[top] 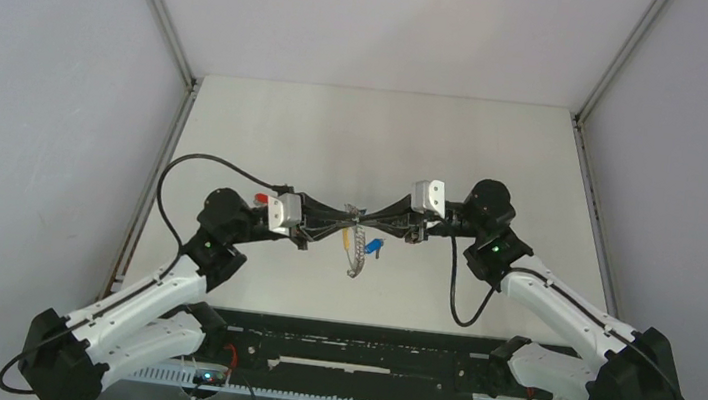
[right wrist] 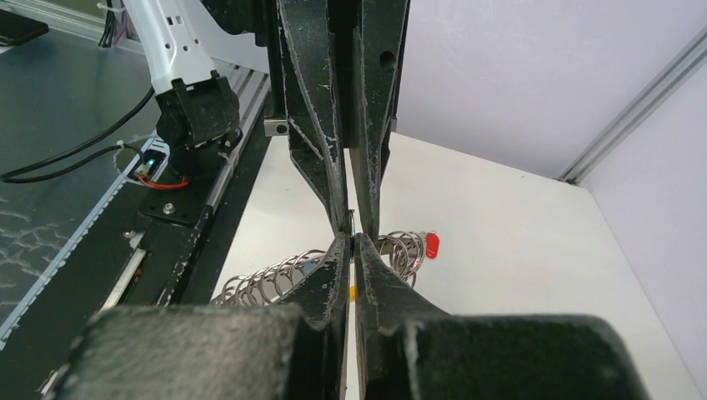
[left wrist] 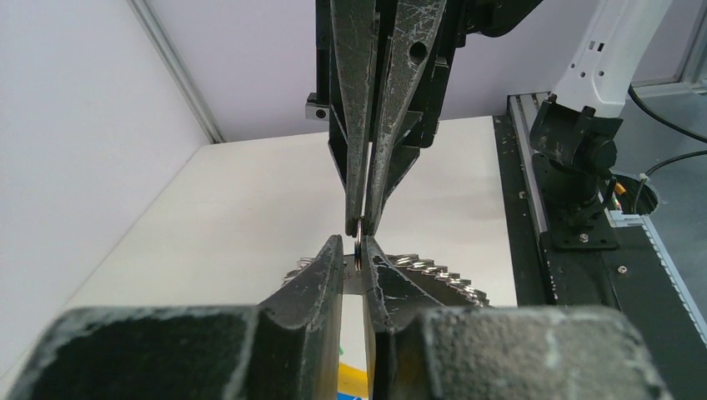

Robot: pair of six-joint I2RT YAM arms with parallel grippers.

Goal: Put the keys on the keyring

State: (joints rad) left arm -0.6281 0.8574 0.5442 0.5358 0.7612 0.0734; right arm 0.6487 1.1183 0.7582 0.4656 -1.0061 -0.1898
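Fingertips [left wrist: 332,257] of left gripper [left wrist: 356,250] and right gripper [left wrist: 360,227] stood tip to tip, only the right clamped on the keyring [top: 354,258].
Blue key [top: 375,247] seemingly hung there already; red key [right wrist: 431,244] lay loose mid-frame, not yet threaded.

left tool [left wrist: 357,252]: bottom of frame, fingers almost together, a thin gap at the tips.
right tool [left wrist: 360,223]: drops in from the top, tips pinched on the ring's upper edge.
keyring [left wrist: 358,243]: edge-on, a thin sliver between both pairs of tips; can't tell if the left tool grips it.
bead chain [left wrist: 425,272]: silvery loops trailing right, behind the left tool.
surface [left wrist: 233,217]: white, underneath.
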